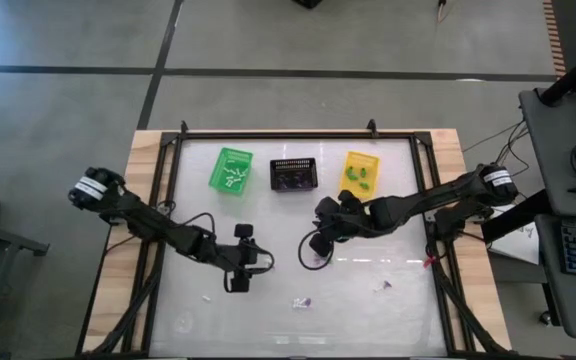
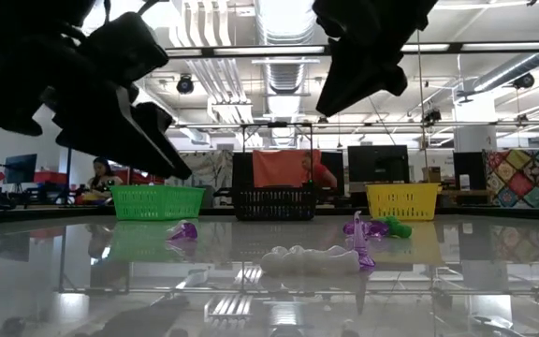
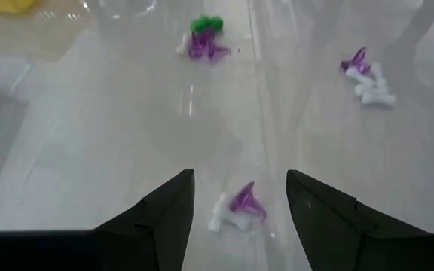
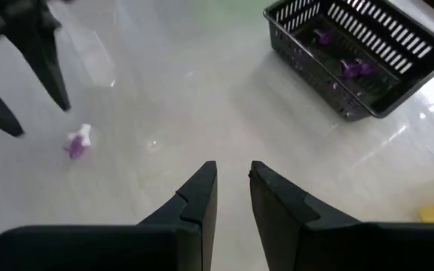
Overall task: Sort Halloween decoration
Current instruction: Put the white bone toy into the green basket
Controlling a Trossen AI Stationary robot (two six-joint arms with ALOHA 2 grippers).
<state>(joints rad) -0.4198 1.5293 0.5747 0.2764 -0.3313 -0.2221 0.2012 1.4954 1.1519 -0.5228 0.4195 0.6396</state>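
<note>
Below left claw (image 3: 239,197), purple-white trinket (image 3: 238,210), fingers apart

Two black jointed arms, each with a white band near the base, black cabling and wedge-shaped dark fingers.

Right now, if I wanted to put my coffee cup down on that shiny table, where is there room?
The near left corner of the glossy white table looks bare, as does the strip left of the green plastic basket. The far edge is crowded by that basket, the black basket and the yellow basket. Mid-table holds both arms, and tiny purple-and-white trinkets dot the near right.
</note>
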